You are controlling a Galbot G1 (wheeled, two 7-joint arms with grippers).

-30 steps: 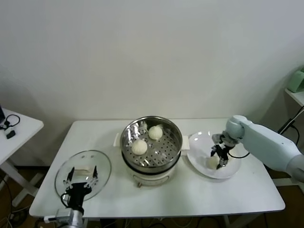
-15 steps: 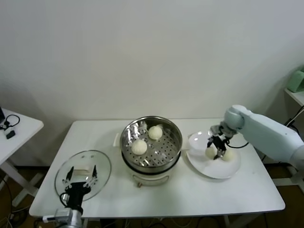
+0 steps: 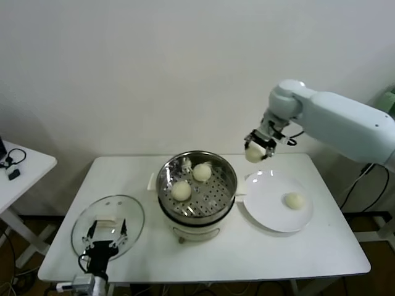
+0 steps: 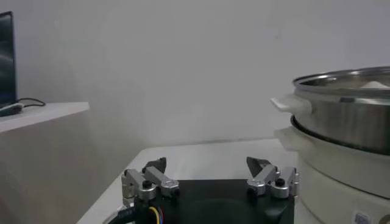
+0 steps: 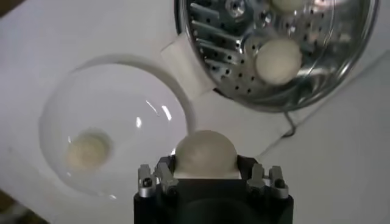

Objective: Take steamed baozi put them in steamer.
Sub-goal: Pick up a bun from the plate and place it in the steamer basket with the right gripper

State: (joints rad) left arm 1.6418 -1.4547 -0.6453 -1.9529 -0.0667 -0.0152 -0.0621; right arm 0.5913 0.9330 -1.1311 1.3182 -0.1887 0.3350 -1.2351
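I have the right gripper (image 3: 255,152) lifted well above the bench (image 3: 308,246), its jaws closed part-way around a baozi (image 3: 253,154); the right wrist view shows the carried bun (image 5: 205,153) seated between them. It hangs in the air between the plate (image 3: 265,206) and the steamer (image 3: 196,185), off the steamer's rim at about 2 o'clock.

By my count two baozi are already in: one (image 3: 202,172) toward 12 o'clock on the perforated floor and one (image 3: 181,190) toward 8 o'clock. The third is the one I am carrying, and the fourth (image 3: 294,200) sits on the plate toward its 3 o'clock side. So I judge the task roughly half done, with this drop and one more fetch left.

The left gripper (image 3: 106,237) is parked low at the near left of the bench, over the round glass lid (image 3: 133,217), jaws spread wide with nothing between them.

What I cannot make out: how firmly the jaws bite the bun, since its underside is hidden from the head view. The left wrist view cuts off the steamer at the frame edge, and its inside is hidden from there
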